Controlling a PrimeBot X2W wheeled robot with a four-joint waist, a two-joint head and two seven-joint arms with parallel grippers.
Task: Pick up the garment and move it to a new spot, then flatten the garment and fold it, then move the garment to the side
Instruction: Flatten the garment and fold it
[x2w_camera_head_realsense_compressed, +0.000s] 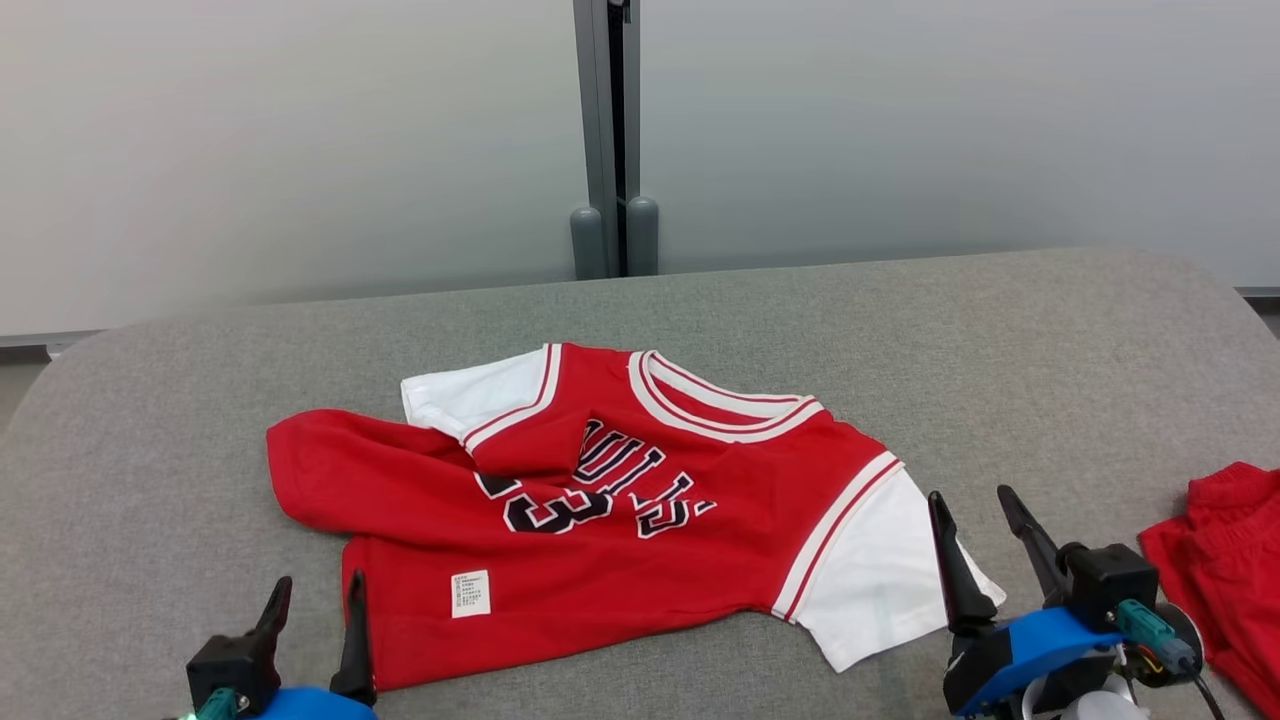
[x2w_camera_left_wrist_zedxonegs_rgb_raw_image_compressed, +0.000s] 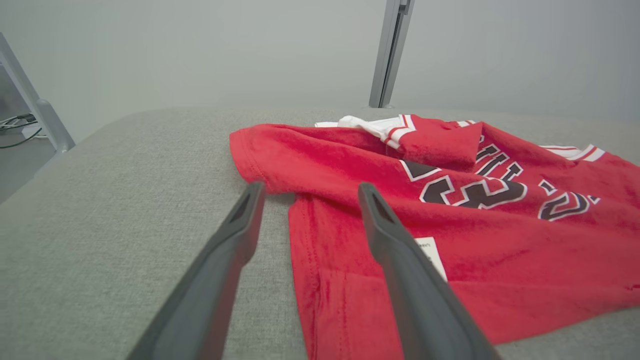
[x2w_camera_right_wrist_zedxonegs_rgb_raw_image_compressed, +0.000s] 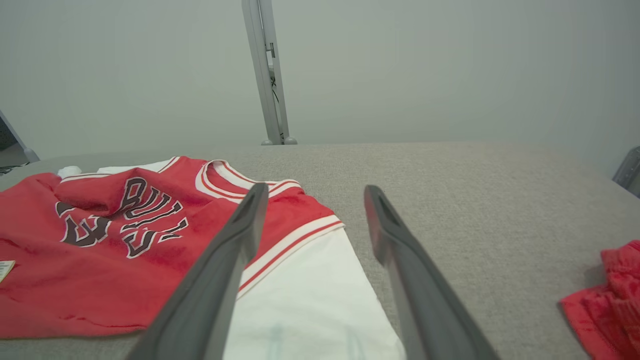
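The left gripper (x2w_camera_head_realsense_compressed: 320, 580) and right gripper (x2w_camera_head_realsense_compressed: 970, 493) both gape wide, empty, beside the red jersey (x2w_camera_head_realsense_compressed: 620, 580), seemingly part-folded.

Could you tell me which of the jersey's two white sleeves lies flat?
The sleeve beside the right gripper: it lies spread out, while the far sleeve on the left is bunched under a fold of the jersey.

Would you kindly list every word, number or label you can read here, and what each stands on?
"BULL": black white-edged chest lettering on the red fabric jersey with white sleeves; the rest is lost in creases.
"3": black chest number below it; its other digit is too crumpled to read.
Small white rectangular label near the hem: print too small to read.
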